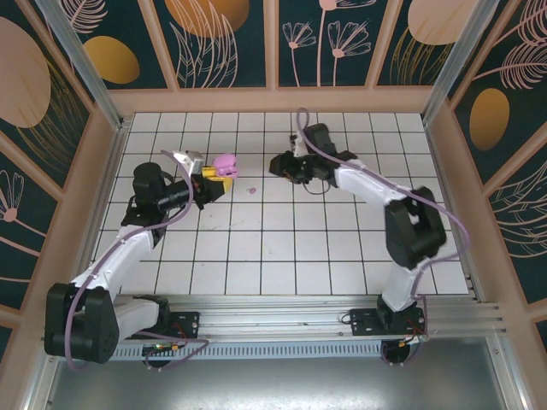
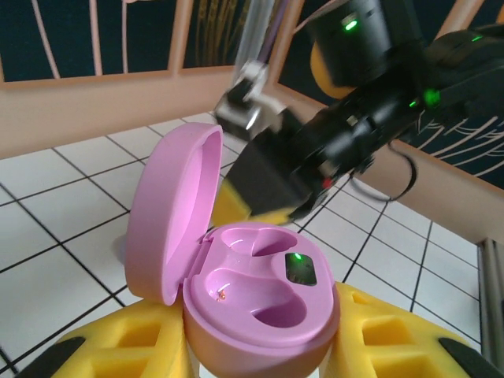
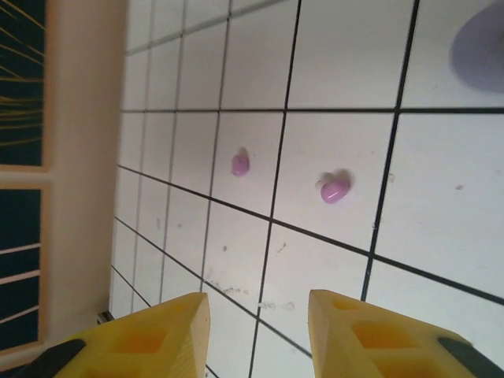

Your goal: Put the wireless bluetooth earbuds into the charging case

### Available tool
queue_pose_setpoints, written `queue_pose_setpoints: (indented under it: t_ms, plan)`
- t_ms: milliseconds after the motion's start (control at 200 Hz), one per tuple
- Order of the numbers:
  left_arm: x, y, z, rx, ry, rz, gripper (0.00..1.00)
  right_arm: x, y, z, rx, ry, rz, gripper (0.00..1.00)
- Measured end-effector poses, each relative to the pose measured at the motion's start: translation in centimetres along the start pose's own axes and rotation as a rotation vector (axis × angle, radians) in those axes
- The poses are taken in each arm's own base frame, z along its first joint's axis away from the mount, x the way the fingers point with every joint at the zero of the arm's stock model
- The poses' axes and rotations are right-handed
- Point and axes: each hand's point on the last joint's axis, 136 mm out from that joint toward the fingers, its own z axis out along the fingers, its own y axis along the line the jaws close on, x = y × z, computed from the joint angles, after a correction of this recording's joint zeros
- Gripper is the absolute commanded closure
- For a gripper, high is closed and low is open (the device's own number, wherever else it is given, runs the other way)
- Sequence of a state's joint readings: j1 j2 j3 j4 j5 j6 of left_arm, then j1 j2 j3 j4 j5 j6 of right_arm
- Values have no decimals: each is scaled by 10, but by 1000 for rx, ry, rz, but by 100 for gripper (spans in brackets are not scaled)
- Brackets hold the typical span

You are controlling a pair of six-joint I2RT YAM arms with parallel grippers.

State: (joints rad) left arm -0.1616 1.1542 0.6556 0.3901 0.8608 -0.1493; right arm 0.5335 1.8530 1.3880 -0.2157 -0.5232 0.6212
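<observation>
My left gripper [image 1: 214, 175] is shut on the pink charging case [image 2: 264, 303] and holds it above the tiles. The case's lid [image 2: 177, 209] stands open to the left. Both sockets are empty and a green light [image 2: 298, 266] glows between them. Two tiny pink earbuds [image 3: 240, 163] [image 3: 334, 189] lie apart on the white tiles, ahead of my right gripper [image 3: 256, 315]. That gripper is open and holds nothing. In the top view one pink earbud [image 1: 253, 190] lies between the case [image 1: 224, 163] and my right gripper [image 1: 283, 166]. The pink earbuds are in view.
A blurred lavender rounded shape [image 3: 482, 43] sits at the top right edge of the right wrist view; I cannot tell what it is. The right gripper's black body [image 2: 315, 157] hangs just beyond the open case. A wooden wall [image 1: 273, 100] bounds the far side.
</observation>
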Motion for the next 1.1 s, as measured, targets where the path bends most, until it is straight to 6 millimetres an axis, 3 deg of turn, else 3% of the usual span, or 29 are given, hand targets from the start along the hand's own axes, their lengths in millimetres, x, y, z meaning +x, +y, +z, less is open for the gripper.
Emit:
queue_pose_setpoints:
  t_ms: [125,325,556,806,1101]
  plan:
    - [0,2,-5,-46,0,8,98,2,13,50,-5,78,-10,71]
    - [-6,-2,-17,-99,-6,40,97,-12,42,102,-50,113,-66,74]
    - [-9,-9,-25,-115,-6,55,97,-14,32,148,-10,137,-72,73]
    - [-6,-10,-26,-116,11,38,97,10,12,179,86,158,-85,68]
    - [-10,-12,-27,-115,9,48,97,14,15,189,165,93,-159,66]
